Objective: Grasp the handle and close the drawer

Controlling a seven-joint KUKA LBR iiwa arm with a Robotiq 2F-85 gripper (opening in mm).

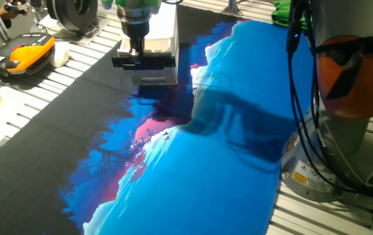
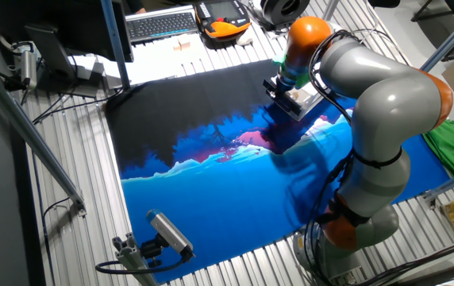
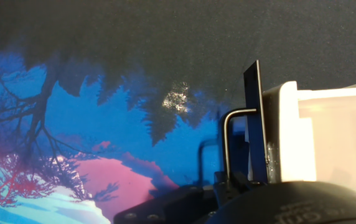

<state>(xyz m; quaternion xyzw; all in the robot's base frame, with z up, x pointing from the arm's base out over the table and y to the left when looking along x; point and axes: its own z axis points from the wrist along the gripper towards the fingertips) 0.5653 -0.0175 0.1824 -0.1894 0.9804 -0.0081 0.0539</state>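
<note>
The small white cabinet point(image 1: 165, 29) stands at the far edge of the mat. Its white drawer point(image 1: 155, 77) sticks out a little toward the front, with the black handle point(image 1: 149, 62) lying as a bar across its front. My gripper point(image 1: 136, 53) comes down from above onto the left part of the handle, its fingers close together on it. In the hand view the thin handle loop point(image 3: 226, 134) and the black front edge point(image 3: 253, 112) run down into my gripper point(image 3: 234, 186), with the white drawer point(image 3: 333, 143) to the right. The other fixed view shows my gripper point(image 2: 281, 89) at the cabinet point(image 2: 305, 102).
A blue, pink and black printed mat point(image 1: 206, 163) covers the table. An orange-black device point(image 1: 27, 52) and small blocks lie at the left. A keyboard point(image 2: 159, 24) sits at the far side. The arm's base point(image 1: 343, 98) with cables stands at the right, and green cloth point(image 2: 449, 143) lies beyond it.
</note>
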